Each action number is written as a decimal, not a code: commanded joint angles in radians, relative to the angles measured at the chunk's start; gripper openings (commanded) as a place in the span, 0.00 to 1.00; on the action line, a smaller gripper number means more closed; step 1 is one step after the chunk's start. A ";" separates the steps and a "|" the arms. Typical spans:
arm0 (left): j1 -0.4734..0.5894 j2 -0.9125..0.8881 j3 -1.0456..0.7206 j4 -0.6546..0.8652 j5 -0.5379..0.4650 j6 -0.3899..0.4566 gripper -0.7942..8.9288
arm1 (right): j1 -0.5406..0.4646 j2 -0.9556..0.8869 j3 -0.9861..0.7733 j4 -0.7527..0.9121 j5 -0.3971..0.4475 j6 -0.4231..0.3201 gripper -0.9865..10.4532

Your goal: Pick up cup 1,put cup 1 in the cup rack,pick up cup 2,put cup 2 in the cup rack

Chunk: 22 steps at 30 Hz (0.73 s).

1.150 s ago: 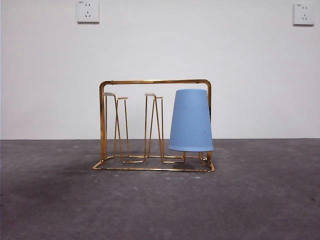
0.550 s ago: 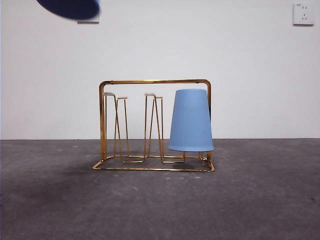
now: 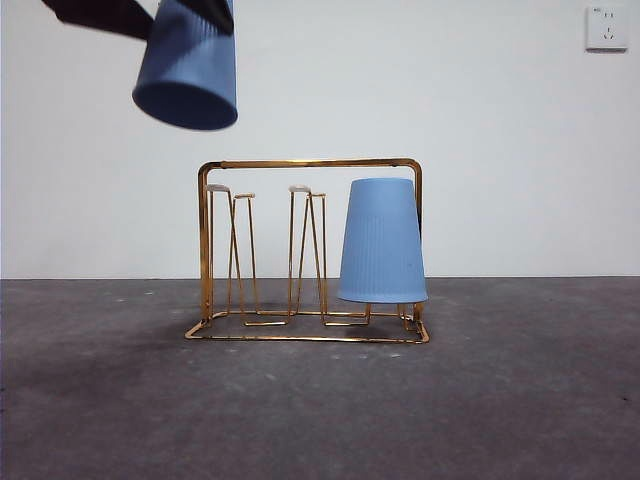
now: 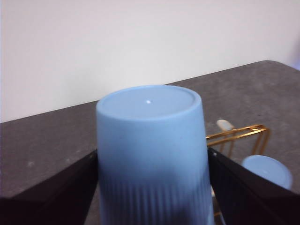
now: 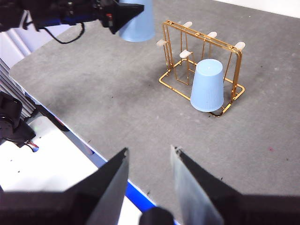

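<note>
The gold wire cup rack [image 3: 300,164] stands mid-table. Cup 1 [image 3: 382,240], light blue with a dark speck, sits upside down on the rack's right pegs. My left gripper [image 3: 170,20] is shut on cup 2 [image 3: 188,75], a clean blue ribbed cup. It holds the cup tilted, mouth down, high above and left of the rack. In the left wrist view the black jaws press both sides of cup 2 [image 4: 150,140], with the rack [image 4: 239,133] beyond. My right gripper [image 5: 150,154] is open and empty, high over the table's near edge, looking down on the rack [image 5: 201,51] and cup 1 [image 5: 208,86].
The rack's left and middle pegs [image 3: 230,190] carry nothing. A wall socket [image 3: 607,27] is on the white wall behind. The grey table [image 3: 320,410] ends at an edge [image 5: 70,126], with a white surface and cables beyond it.
The left gripper with cup 2 has come down into the front view at the top left and moved right, towards the rack. Cup 1 and the rack have not moved.
</note>
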 commanded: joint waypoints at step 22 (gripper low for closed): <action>0.101 0.278 -0.003 0.208 0.141 -0.033 0.07 | -0.001 -0.005 -0.007 -0.002 0.047 0.056 0.22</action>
